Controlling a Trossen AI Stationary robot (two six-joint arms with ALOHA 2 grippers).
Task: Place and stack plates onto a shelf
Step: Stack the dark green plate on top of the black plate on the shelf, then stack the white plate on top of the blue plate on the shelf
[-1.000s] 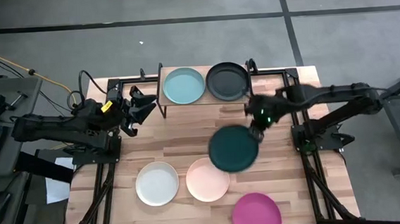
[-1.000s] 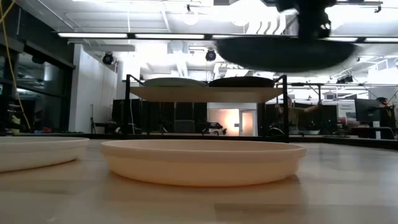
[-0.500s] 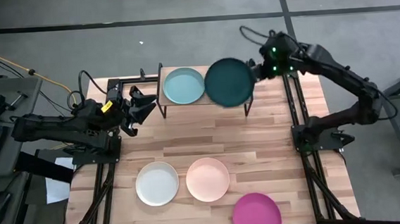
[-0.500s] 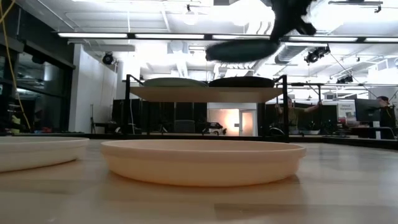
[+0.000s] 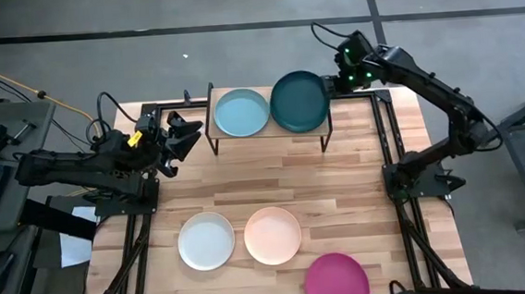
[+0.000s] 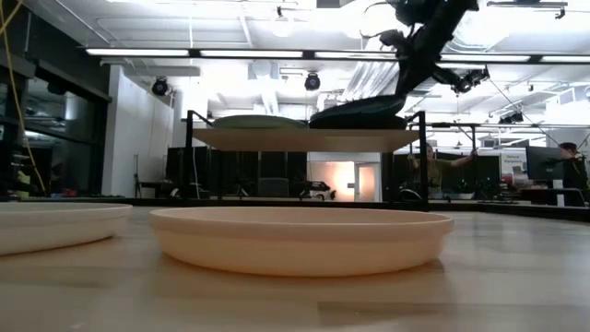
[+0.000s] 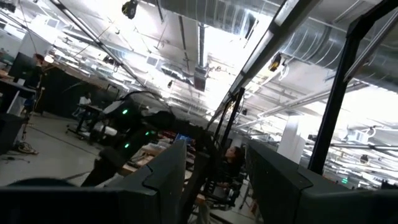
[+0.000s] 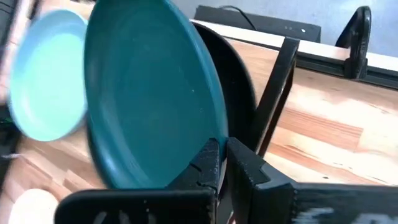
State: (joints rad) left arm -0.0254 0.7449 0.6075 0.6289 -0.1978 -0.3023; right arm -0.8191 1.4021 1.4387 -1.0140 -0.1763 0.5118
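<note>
My right gripper is shut on the dark teal plate, which hangs over the right half of the shelf. The black plate lies under it on the shelf top, hidden in the high view. The light teal plate rests flat on the shelf's left half. The white plate, peach-pink plate and magenta plate lie flat on the table near its front edge. My left gripper waits open, left of the shelf, holding nothing. My right gripper pinches the dark teal plate's rim at the plate's right edge, one finger on the inner face and one on the underside. The fingers slant down from the table's far right. The plate tilts, held edge high and left edge low by the black plate; whether they touch I cannot tell.
The shelf's thin black legs stand at its corners. Bare wood lies between the shelf and the three front plates. Black frame rails run along both table sides. People and desks show far behind the table in the low view.
My right gripper has carried the dark teal plate from above the table's middle toward the far edge and over the shelf's right half, rolling as it went. In the last half second the plate has come down and tipped, left edge low, over the black plate.
</note>
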